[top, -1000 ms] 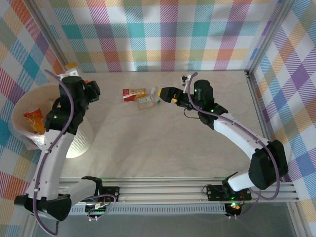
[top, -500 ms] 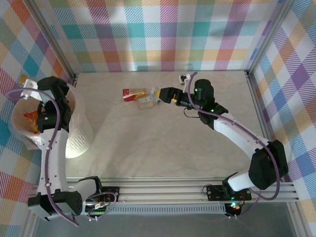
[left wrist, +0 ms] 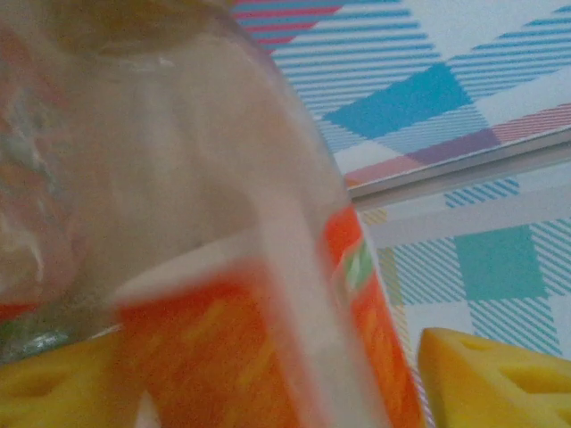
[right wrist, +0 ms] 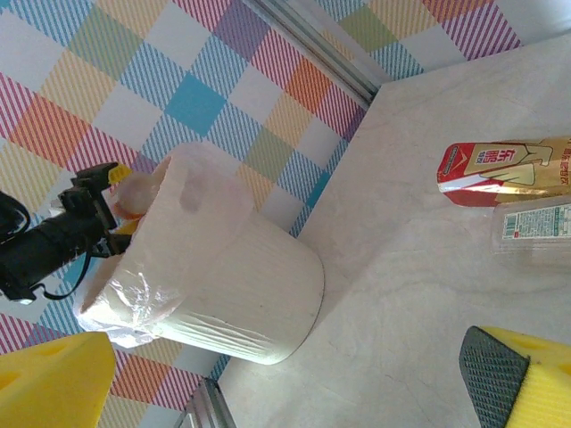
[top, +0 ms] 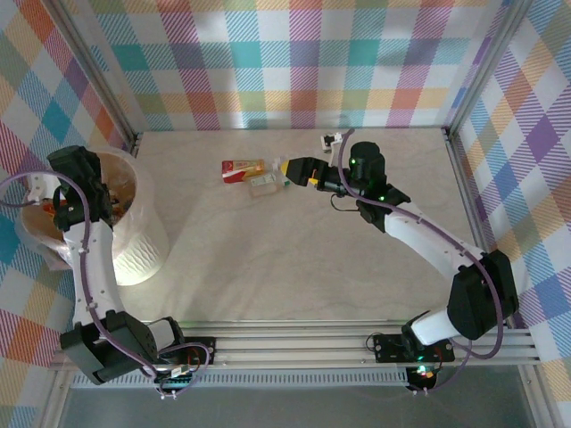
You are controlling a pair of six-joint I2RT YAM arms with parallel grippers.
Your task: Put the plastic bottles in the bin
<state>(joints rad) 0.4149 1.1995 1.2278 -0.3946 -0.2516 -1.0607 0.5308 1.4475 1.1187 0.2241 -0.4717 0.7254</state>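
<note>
The bin [top: 143,250], a big cream bucket with a clear liner, stands at the table's left edge; it is also in the right wrist view [right wrist: 223,276]. My left gripper [top: 40,189] hangs over its far-left rim. In the left wrist view a blurred clear bottle with an orange label [left wrist: 223,357] sits between the yellow fingers [left wrist: 491,374], a thin gap beside the right one; the jaws stand apart. Two plastic bottles lie at mid-back: a red-and-gold one [top: 243,168] [right wrist: 508,169] and a clear one [top: 266,185] [right wrist: 535,227]. My right gripper [top: 287,171] [right wrist: 290,383] is open just right of them, holding nothing.
Orange-labelled bottles [top: 45,216] lie inside the bin. A small white fitting [top: 335,140] sits on my right arm. Plaid walls and aluminium posts [top: 464,178] enclose the table, and the mounting rail [top: 285,343] runs along the front.
My left arm has swung left across the bin's mouth to its far side, and its jaws have spread around the orange-labelled bottle. The right arm has barely moved.
</note>
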